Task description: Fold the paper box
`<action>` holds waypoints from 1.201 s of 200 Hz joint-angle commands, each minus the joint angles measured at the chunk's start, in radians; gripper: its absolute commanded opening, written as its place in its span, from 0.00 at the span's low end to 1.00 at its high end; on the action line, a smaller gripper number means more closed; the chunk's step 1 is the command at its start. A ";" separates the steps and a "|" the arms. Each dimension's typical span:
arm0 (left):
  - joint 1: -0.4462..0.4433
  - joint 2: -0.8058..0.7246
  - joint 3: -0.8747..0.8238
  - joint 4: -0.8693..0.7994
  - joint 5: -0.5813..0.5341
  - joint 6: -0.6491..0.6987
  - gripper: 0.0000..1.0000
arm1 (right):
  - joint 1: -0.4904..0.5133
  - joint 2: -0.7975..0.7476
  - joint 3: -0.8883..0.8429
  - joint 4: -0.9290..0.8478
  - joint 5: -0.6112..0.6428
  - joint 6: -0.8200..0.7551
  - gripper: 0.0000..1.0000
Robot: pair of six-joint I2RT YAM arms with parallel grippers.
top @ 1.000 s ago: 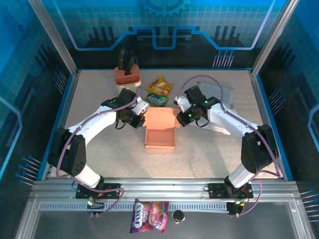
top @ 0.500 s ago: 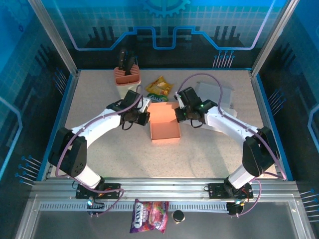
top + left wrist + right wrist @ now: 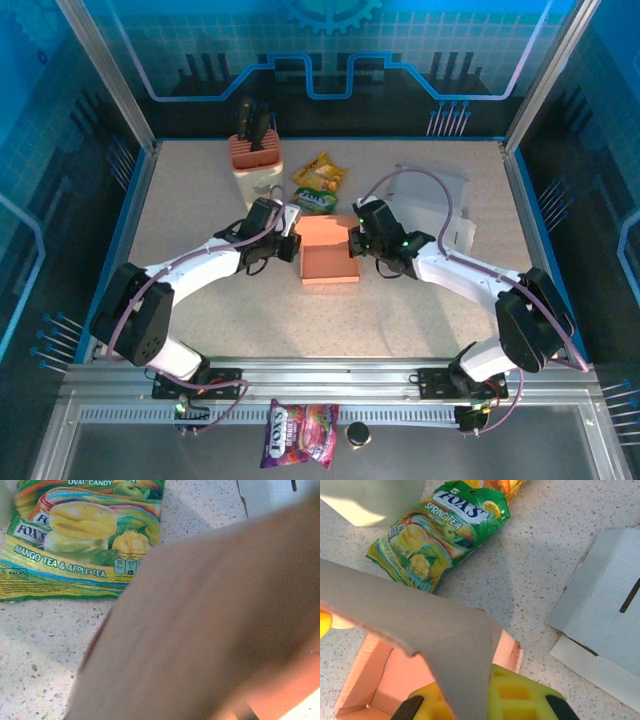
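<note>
Workspace: speckled table (image 3: 200, 310) bounded by a blue rim; open tabletop lies along the left edge and between the arm bases and the box.

1. Back left: salmon holder with dark tools (image 3: 255, 150), near the rear rim.
2. Left gripper (image 3: 294, 243): jaws pressed together, pinching the left edge of the orange paper box's raised flap. In the left wrist view the flap is a close, blurred brown surface.
3. The box sits at table centre, open side up, with a flap raised at its far edge.
4. Just behind the box: green and yellow candy bag (image 3: 318, 182). The left wrist view reads "OVAL CANDY" and "MANGO TEA & APPLE TEA"; the right wrist view reads "FOX'S" and "SPRING TEA".
5. Right gripper (image 3: 352, 243): jaws pressed together on the right edge of the box's raised flap. Its wrist view shows the pink box interior and a grey-brown flap in front of a yellow finger pad (image 3: 520, 700).
6. Right rear: flat grey cardboard sheet (image 3: 440, 205), apart from the box; its slot shows in the right wrist view.
7. On the front rail: purple "FOX'S" bag (image 3: 300, 435).
</note>
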 commanded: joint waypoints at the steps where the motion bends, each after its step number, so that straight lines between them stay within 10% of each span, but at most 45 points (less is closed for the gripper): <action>1: -0.047 -0.041 -0.044 0.115 0.055 -0.003 0.00 | 0.052 -0.058 -0.073 0.192 0.014 0.014 0.00; 136: -0.132 -0.057 -0.198 0.227 -0.006 -0.174 0.03 | 0.100 -0.166 -0.318 0.294 0.110 -0.059 0.00; 240: -0.135 -0.382 -0.262 -0.006 0.086 -0.404 0.53 | 0.118 -0.167 -0.314 0.264 0.148 -0.131 0.00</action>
